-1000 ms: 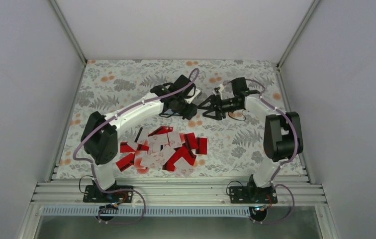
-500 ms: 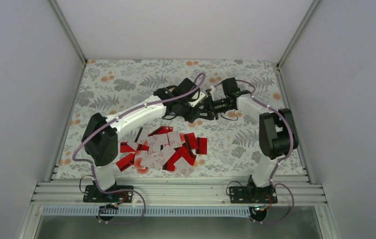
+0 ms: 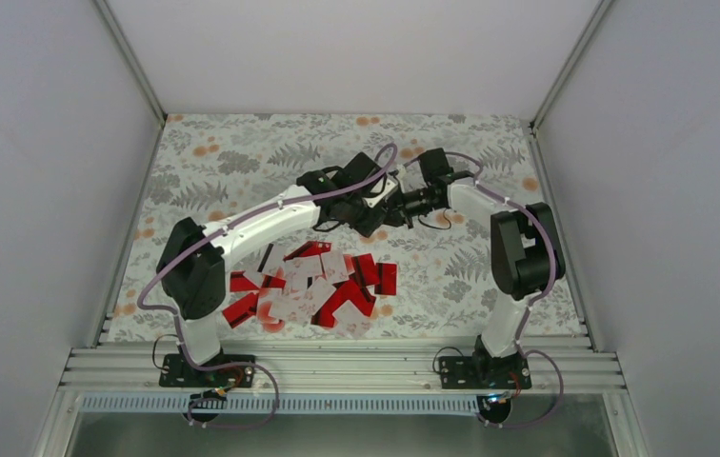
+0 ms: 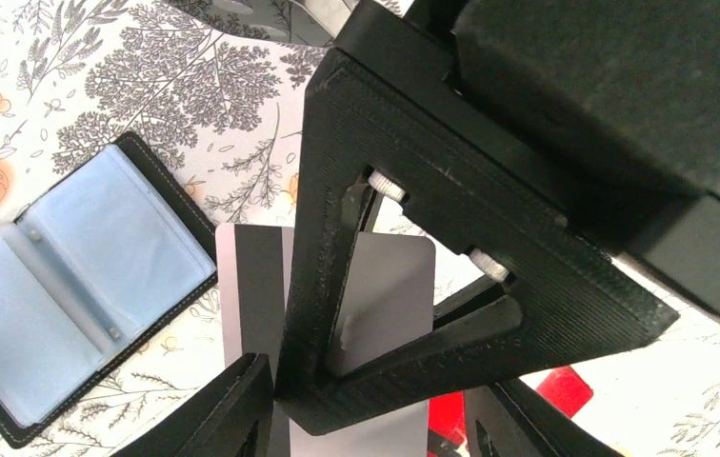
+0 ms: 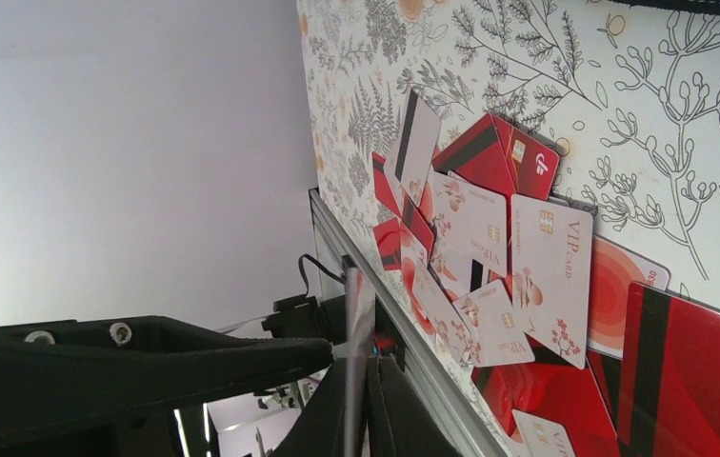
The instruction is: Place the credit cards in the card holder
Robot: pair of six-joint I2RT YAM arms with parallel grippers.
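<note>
Robot lab: a closed test cell.
Plain white panels (image 3: 42,190) wall in the work surface at 9, 12 and 3 o'clock, with no room seen beyond them. A floral cloth (image 3: 213,152) covers the surface. At 6 o'clock an aluminium rail (image 3: 337,367) runs across, and two white arms (image 3: 261,214) are bolted to it side by side. Purple cables (image 3: 151,286) loop along the arms down to their bases. Many near-identical cards (image 3: 313,286) lie heaped at the front of the cloth, left of centre.
</note>
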